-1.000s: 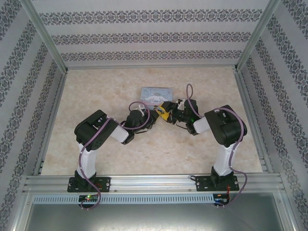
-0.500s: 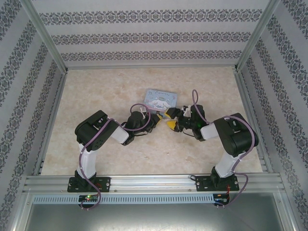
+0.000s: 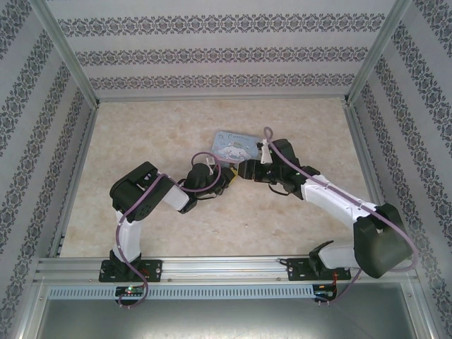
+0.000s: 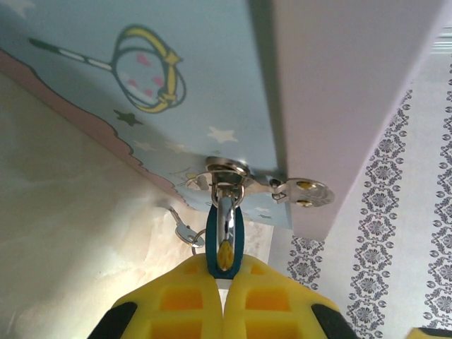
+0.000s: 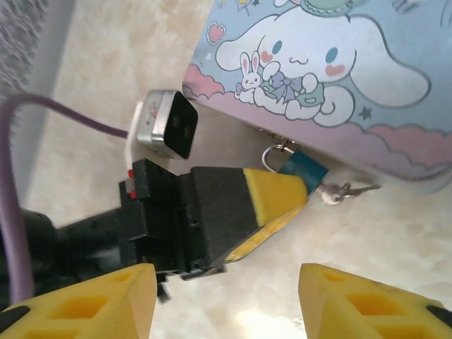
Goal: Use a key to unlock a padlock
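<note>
Padlock [image 5: 302, 172] logged: tiny, with a dark blue-teal body and a thin silvery shackle. We found it against the side wall of the pale-blue, cartoon-printed rectangular tin box [image 5: 318, 78]. Its shackle was threaded through the silvery metal hasp loop [image 4: 226, 169] on that wall. In the left wrist view the shackle looked polished and curved up out of the narrow teal body. A small silvery key [image 5: 349, 191] on a wire ring lay just beside the body's far end. We could not tell whether it sat in the keyhole.

Left gripper [image 4: 224, 268]: yellow fingers were pressed together on the padlock body, pinching it just beside the hasp. Right gripper [image 5: 226, 282]: yellow fingers were spread apart, holding nothing, near the padlock but apart from it.

Print on the tin lid: a white long-eared cartoon dog, a small white rabbit, pink clouds, a heart and stars. The side wall showed a yellow ringed wand and more stars. Any lettering was too small for us to read. The tin rested on the beige marbled table [image 3: 141, 141], just beyond both grippers in the top view.
</note>
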Controlling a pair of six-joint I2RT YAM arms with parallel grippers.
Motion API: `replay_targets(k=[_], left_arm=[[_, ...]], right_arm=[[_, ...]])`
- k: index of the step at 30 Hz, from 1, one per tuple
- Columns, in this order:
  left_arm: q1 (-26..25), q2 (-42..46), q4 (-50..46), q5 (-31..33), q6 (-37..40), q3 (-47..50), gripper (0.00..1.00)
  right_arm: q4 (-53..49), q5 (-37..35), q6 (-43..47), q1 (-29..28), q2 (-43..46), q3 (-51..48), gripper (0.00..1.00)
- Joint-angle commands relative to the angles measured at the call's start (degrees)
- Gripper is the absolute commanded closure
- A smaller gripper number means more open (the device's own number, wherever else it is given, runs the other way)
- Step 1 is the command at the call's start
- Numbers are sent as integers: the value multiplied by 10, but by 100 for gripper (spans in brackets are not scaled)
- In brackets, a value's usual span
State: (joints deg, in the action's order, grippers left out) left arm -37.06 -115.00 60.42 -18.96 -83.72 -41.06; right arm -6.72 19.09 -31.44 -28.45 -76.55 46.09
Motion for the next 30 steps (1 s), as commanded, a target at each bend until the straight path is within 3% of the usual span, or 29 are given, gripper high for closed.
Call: replay_targets(k=[1,10,19,30], left_arm=[[2,20,-12,-20,9,-6,100],[4,39,-43,-46,10,-14,100],[4,50,-58,-55,8,-19,100],[5,55,-59,-59,8,-19,100]], right_arm=[[-101,-115,153,-12,-16,2,50],[-41,-132,251,-42,-42,-17,62],[-30,-150,268,-77,-111,15,68],[-15,-181,269,-80,-167,43,71]])
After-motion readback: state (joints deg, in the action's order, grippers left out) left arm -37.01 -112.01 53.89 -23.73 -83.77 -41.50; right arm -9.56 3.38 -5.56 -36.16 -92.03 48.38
